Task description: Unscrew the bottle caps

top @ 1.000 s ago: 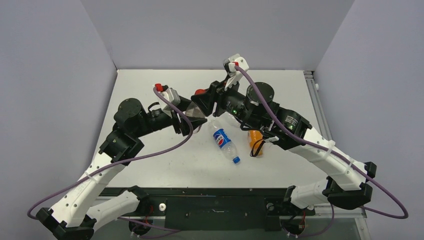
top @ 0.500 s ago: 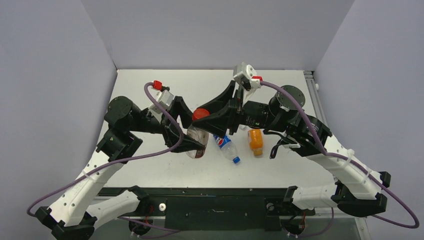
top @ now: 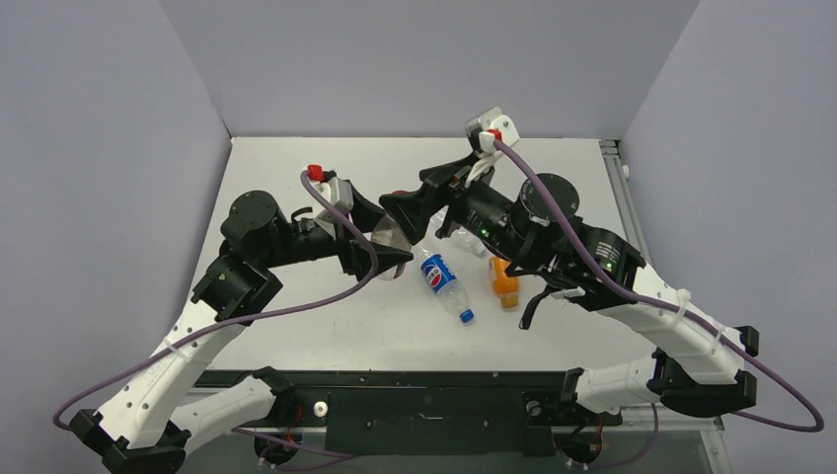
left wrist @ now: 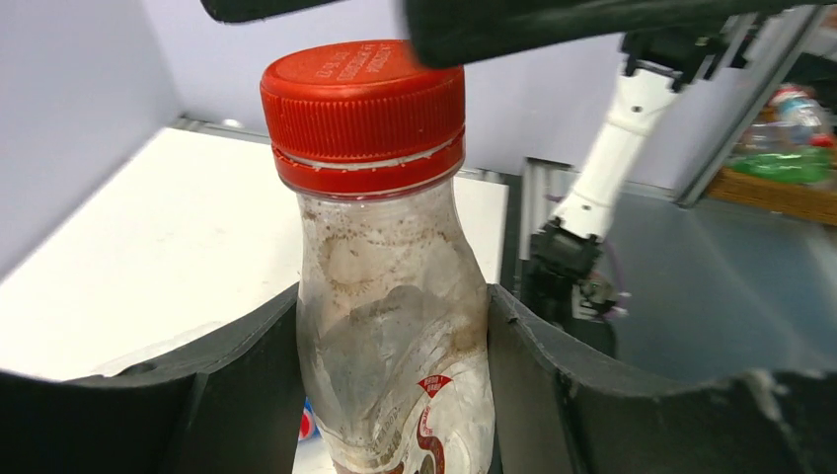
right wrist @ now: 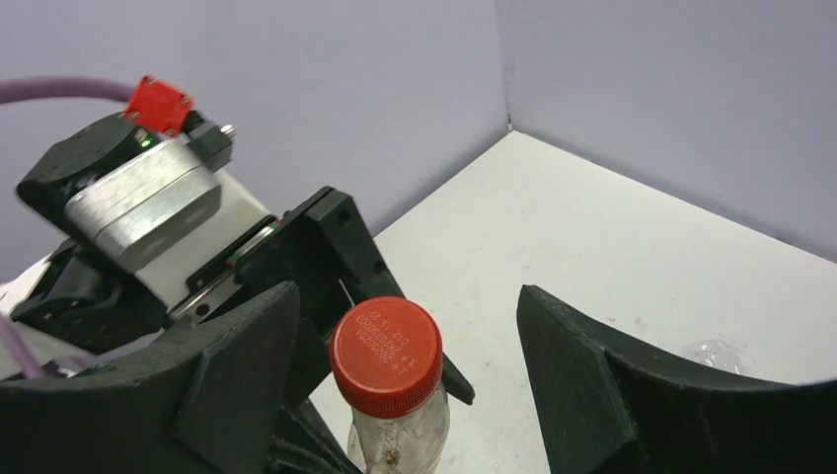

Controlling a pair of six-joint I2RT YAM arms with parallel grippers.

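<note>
Left gripper (left wrist: 392,331) clamped on the body of the short clear bottle (left wrist: 387,262) with the reddish label, a finger tight against each side. The bottle was off the table (top: 296,173), roughly upright in the left wrist view, with its red cap (left wrist: 362,111) on at 12 o'clock. Right gripper (right wrist: 407,301) sat over the cap with jaws wide apart, one finger at 9 o'clock and one at 3 o'clock of it, with gaps on both sides. Top view: the Pepsi bottle (top: 441,277) lay on the table at 4 o'clock of the held bottle, its blue cap (top: 467,317) on and pointing to 5 o'clock. The orange bottle (top: 504,278) lay just beside it at 3 o'clock, partly under the right arm.
</note>
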